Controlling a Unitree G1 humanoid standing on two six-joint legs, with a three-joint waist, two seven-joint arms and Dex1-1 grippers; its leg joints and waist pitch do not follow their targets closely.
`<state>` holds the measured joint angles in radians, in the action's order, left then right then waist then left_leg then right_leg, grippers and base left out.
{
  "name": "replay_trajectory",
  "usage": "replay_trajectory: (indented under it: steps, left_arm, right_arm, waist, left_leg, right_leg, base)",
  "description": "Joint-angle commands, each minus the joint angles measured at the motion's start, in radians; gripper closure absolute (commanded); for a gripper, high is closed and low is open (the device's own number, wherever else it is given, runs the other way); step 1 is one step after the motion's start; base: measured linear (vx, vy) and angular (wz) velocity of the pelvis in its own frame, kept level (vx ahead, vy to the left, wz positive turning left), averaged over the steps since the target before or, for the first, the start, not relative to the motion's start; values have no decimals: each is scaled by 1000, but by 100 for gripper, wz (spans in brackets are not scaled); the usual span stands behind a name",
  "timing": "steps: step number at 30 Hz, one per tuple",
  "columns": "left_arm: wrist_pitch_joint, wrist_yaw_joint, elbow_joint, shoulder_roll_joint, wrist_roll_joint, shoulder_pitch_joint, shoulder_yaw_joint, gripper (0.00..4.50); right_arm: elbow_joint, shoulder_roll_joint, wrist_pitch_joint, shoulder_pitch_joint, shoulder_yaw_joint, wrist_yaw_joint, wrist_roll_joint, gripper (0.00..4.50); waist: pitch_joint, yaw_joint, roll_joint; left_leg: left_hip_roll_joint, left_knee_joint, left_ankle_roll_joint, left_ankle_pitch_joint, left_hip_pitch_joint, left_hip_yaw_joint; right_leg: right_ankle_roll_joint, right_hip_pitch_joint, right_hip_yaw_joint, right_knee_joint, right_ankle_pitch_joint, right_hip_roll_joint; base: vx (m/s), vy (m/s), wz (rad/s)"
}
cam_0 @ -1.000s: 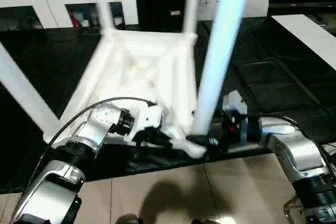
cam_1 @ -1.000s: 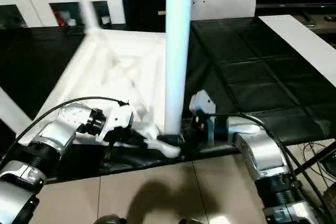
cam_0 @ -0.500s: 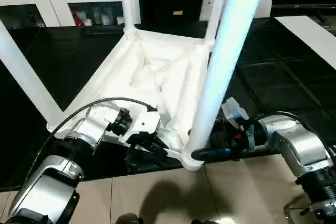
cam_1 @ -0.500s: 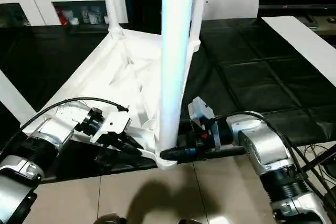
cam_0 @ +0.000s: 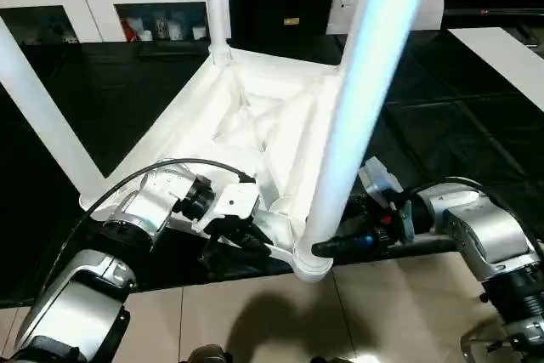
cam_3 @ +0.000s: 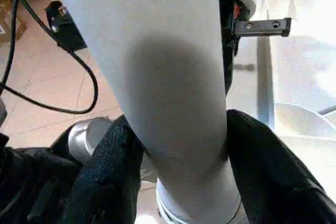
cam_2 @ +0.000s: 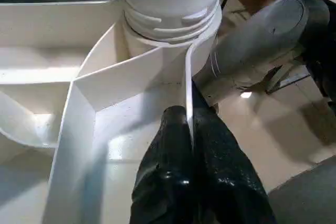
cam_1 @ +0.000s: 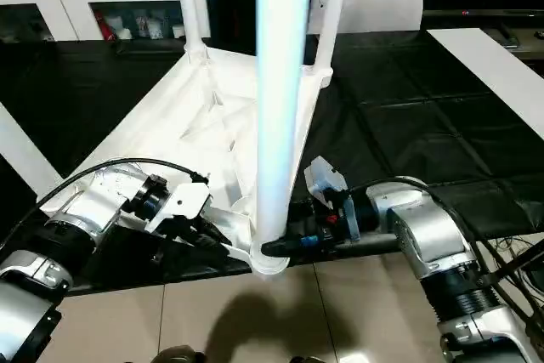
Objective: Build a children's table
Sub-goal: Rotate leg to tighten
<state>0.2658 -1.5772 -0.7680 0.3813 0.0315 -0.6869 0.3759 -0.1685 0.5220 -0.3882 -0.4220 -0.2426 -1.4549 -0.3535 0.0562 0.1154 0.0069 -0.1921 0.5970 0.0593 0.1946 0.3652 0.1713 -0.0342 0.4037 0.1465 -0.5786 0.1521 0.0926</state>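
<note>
While upturned, ribbed white plastic table (cam_0: 255, 125), round tapered leg (cam_0: 357, 99) in R claw (cam_0: 327, 246).

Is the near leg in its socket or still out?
In: the leg stands upright in the corner socket, right gripper clamped around it.

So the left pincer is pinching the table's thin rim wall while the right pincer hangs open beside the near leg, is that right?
Not quite: the right pincer is shut on the long round white plastic leg, as the right wrist view shows. The left pincer does pinch the rim wall.
</note>
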Motion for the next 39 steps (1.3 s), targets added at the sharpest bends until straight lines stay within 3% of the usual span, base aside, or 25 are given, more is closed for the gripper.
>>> replay_trajectory:
  steps: [1,5,6,7,8,9,11,12,13,14,16,17,18,19,20,23,24,25,26,27,29,33,39]
  left_arm:
    - [-20,44,0,-14,2,-34,-13,450]
    - [-87,149,13,-38,9,-33,-36,450]
    - [-121,195,21,-50,13,-30,-44,450]
    - [-149,232,28,-61,16,-27,-52,450]
    - [-176,267,38,-76,14,-23,-60,450]
    - [-197,293,46,-88,12,-19,-67,450]
    - [-243,342,70,-115,14,-6,-75,450]
    - [-262,365,79,-126,18,-2,-77,450]
    - [-291,408,87,-145,24,1,-81,450]
    - [-321,454,92,-165,27,1,-88,450]
    - [-373,552,91,-209,32,-10,-108,450]
    - [-404,604,93,-233,36,-16,-121,450]
    - [-406,609,93,-236,36,-16,-122,450]
    - [-425,654,93,-256,39,-22,-134,450]
    - [-463,732,101,-294,47,-33,-146,450]
    - [-493,794,113,-324,54,-41,-156,450]
    - [-493,794,113,-324,54,-41,-156,450]
    - [-493,813,120,-326,73,-41,-145,450]
    - [-493,813,121,-325,74,-41,-144,450]
    - [-489,811,121,-323,75,-40,-143,450]
    - [-482,807,126,-315,81,-35,-144,450]
    - [-448,775,131,-278,85,-26,-138,450]
    - [-349,661,123,-200,84,-11,-115,450]
  right_arm:
    - [39,-24,-44,22,13,36,-42,246]
    - [69,-95,-65,61,50,208,-26,247]
    - [71,-119,-61,72,50,270,2,247]
    - [71,-138,-56,80,48,319,26,248]
    - [63,-164,-47,82,47,376,53,248]
    - [57,-185,-40,84,46,419,74,248]
    - [38,-251,-80,69,65,545,96,253]
    - [30,-281,-98,61,76,595,99,254]
    - [19,-325,-114,48,91,667,106,254]
    - [5,-365,-121,34,108,734,114,255]
    - [-28,-426,-130,5,128,843,133,255]
    - [-42,-453,-130,-9,133,895,149,256]
    - [-44,-455,-130,-10,133,899,151,256]
    - [-54,-474,-126,-20,135,934,164,256]
    - [-75,-518,-132,-42,150,1012,187,256]
    - [-86,-547,-113,-57,153,1077,223,256]
    - [-86,-547,-113,-57,153,1077,223,256]
    - [-99,-564,-70,-61,162,1099,230,256]
    - [-101,-566,-66,-61,164,1100,229,256]
    - [-102,-568,-57,-60,165,1097,226,201]
    - [-99,-566,-43,-58,160,1086,224,181]
    - [-75,-541,-10,-32,170,1048,218,142]
    - [-18,-419,74,44,201,887,178,91]
  waist:
    - [-69,-7,-9]
    - [-63,-13,-9]
    - [-60,-17,-10]
    - [-55,-24,-11]
    - [-55,-24,-11]
    - [-47,-43,-12]
    - [-44,-64,-11]
    - [-46,-72,-10]
    - [-44,-99,-8]
    - [-47,-112,-8]
    - [-46,-130,-2]
    - [-46,-139,1]
    - [-46,-139,1]
    - [-48,-152,1]
    - [-52,-154,-3]
    - [-59,-151,-5]
    - [-59,-151,-5]
    - [-63,-148,-9]
    - [-65,-147,-10]
    - [-67,-143,-10]
    - [-68,-132,-9]
    - [-75,-118,-8]
    - [-69,-100,-8]
  left_leg:
    - [-54,-68,-71,128,-10,-9]
    - [-51,-73,-44,172,-14,-11]
    - [-51,-74,-35,186,-14,-11]
    - [-45,-75,-22,226,-17,-12]
    - [-45,-75,-22,226,-17,-12]
    - [-36,-72,-1,280,-24,-15]
    - [-30,-70,7,319,-21,-22]
    - [-31,-69,10,326,-25,-24]
    - [-31,-69,12,360,-21,-32]
    - [-32,-68,10,373,-26,-34]
    - [-35,-69,3,397,-25,-39]
    - [-38,-70,3,419,-31,-41]
    - [-38,-70,3,419,-31,-41]
    - [-43,-76,1,419,-22,-45]
    - [-41,-75,-1,399,-25,-41]
    - [-39,-75,-24,307,-15,-34]
    - [-39,-75,-24,307,-15,-34]
    - [-41,-76,-43,244,-8,-30]
    - [-41,-74,-48,223,-6,-28]
    - [-41,-73,-62,187,-3,-25]
    - [-39,-68,-80,151,-4,-19]
    - [-37,-62,-101,77,3,-15]
    - [-40,-63,-100,122,-2,-12]
  right_leg:
    - [-152,-62,-72,63,283,77]
    - [-121,-58,-69,77,375,77]
    - [-115,-56,-69,79,396,78]
    - [-91,-57,-62,91,474,78]
    - [-91,-57,-62,91,474,78]
    - [-45,-52,-51,111,597,78]
    - [2,-57,-37,126,667,76]
    - [5,-55,-35,128,668,77]
    - [13,-58,-20,135,675,76]
    - [14,-56,-18,139,665,76]
    - [6,-59,-12,142,644,78]
    - [-4,-56,-11,142,624,77]
    - [-4,-56,-11,142,624,77]
    - [-19,-65,-13,136,578,79]
    - [-39,-60,-22,131,550,82]
    - [-80,-65,-40,117,465,83]
    - [-80,-65,-40,117,465,83]
    - [-113,-66,-51,102,378,82]
    - [-124,-67,-54,96,353,81]
    - [-145,-69,-59,87,310,79]
    - [-163,-68,-65,81,288,79]
    - [-181,-72,-70,65,203,77]
    - [-153,-68,-70,72,270,73]
  base:
    - [0,0,0]
    - [0,0,0]
    - [0,0,0]
    - [0,0,0]
    - [0,0,0]
    - [0,0,0]
    - [0,0,0]
    - [0,0,0]
    - [0,0,0]
    - [0,0,0]
    - [0,0,0]
    - [0,0,0]
    - [0,0,0]
    - [0,0,0]
    - [0,0,0]
    - [0,0,0]
    - [0,0,0]
    - [0,0,0]
    - [0,0,0]
    - [0,0,0]
    - [0,0,0]
    - [0,0,0]
    - [0,0,0]
